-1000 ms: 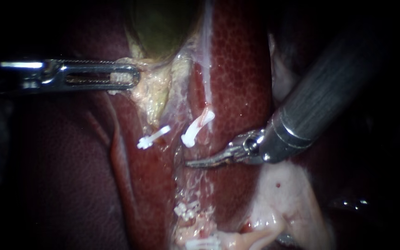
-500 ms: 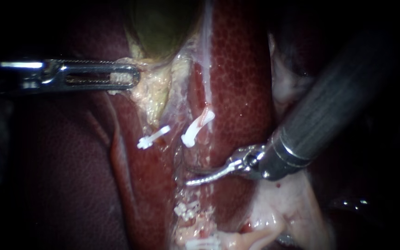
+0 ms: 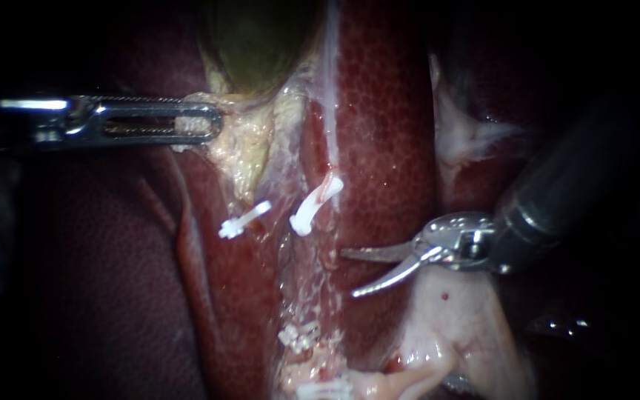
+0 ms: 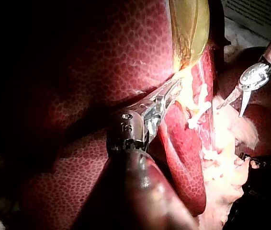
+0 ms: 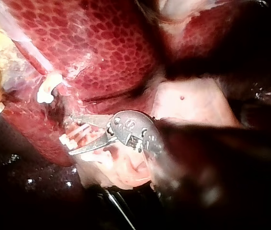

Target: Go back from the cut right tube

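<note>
So, right instrument (image 3: 350,274) has its jaws spread, empty, near the white clip (image 3: 316,206); left instrument (image 3: 212,122) jaws clamp the gallbladder (image 3: 257,52) edge.

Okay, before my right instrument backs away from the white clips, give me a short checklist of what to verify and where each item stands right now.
1. Right instrument, curved silver jaws: open, nothing between them. Ok.
2. Gap to the nearest white plastic clip: the jaws lie apart from it. Ok.
3. Lower jaw against the pale pink tissue: touching or just above it, cannot tell.
4. Left instrument, slotted silver jaws: shut on the pale yellow tissue under the green gallbladder. Ok.
5. Room behind the right instrument's dark grey shaft: too dark there, cannot tell.
</note>
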Motion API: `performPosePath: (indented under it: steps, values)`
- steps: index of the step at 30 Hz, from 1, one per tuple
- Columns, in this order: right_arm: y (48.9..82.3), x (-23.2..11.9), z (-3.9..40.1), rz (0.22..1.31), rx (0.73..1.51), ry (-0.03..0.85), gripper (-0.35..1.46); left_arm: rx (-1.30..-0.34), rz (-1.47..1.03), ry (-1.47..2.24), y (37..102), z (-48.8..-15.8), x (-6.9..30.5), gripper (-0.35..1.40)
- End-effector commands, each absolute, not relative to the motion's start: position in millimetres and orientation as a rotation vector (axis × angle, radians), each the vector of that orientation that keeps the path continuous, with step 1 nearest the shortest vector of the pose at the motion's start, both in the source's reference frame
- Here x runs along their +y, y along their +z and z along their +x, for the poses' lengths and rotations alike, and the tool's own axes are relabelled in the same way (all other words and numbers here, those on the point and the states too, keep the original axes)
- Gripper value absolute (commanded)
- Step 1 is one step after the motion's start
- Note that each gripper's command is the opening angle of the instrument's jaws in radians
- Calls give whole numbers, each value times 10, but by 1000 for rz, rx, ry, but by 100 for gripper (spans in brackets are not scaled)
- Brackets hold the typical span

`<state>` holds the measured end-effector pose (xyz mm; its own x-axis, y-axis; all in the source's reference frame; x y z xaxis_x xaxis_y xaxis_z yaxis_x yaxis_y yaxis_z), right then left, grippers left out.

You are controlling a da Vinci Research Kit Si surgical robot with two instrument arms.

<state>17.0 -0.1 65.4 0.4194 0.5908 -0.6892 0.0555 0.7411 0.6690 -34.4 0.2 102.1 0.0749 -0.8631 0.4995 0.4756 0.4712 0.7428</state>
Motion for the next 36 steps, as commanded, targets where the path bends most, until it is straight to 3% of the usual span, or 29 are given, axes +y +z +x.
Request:
performPosePath:
  steps: [1,13,36]
  values:
    - [648,2,166,664,1107,364,143,-1084,443,-1053,1021,-344,2,-35]
    - [579,23,147,515,1106,347,143,-1084,442,-1053,1022,-345,1,-35]
    - [580,26,144,502,1100,358,144,-1054,473,-1022,1072,-392,-33,-35]
